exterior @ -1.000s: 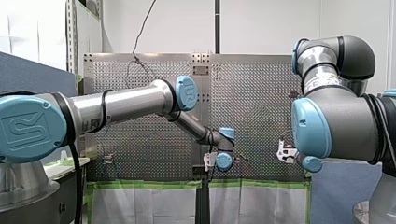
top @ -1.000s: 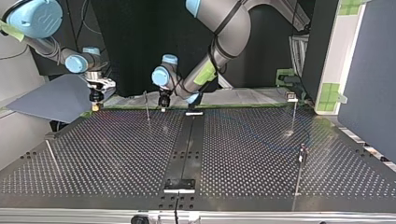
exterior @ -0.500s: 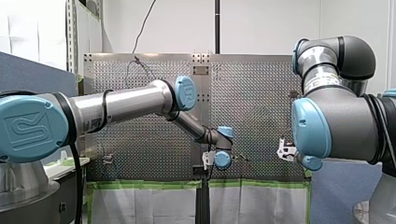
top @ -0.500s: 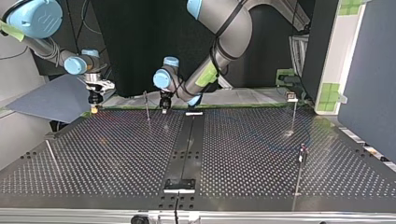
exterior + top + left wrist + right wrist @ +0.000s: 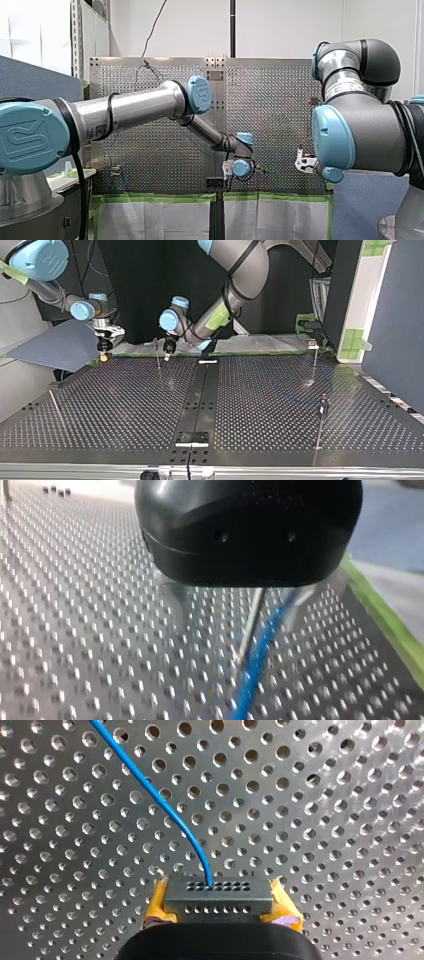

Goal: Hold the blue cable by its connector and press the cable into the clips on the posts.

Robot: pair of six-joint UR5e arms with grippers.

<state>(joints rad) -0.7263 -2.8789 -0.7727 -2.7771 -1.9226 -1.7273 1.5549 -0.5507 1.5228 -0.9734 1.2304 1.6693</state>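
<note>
1. My right gripper [image 5: 220,906]: yellow pads [image 5: 156,906] pinch a grey multi-hole connector [image 5: 220,892] from both sides.
2. The blue cable [image 5: 134,770] leaves one hole in the connector's upper row and runs away from the gripper in a slight curve over the perforated table [image 5: 325,820].
3. Top view: my right gripper [image 5: 103,355] points down at the far left corner of the table, its yellow tip close above the surface.
4. My left gripper [image 5: 167,354] points down at the table's far edge, left of the middle strip, just beside a thin upright post [image 5: 157,355].
5. Left wrist view: the black housing [image 5: 250,530] hides the fingers, so I cannot tell if they are spread or pressed together.
6. Under that housing a blurred stretch of the blue cable [image 5: 255,665] runs along a thin metal rod [image 5: 252,622]; contact between them is unclear.
7. Two more posts stand at the top view's right: one [image 5: 315,357] near the far edge, one [image 5: 323,407] nearer the camera.
8. Clips on the posts are too small to make out.
</note>
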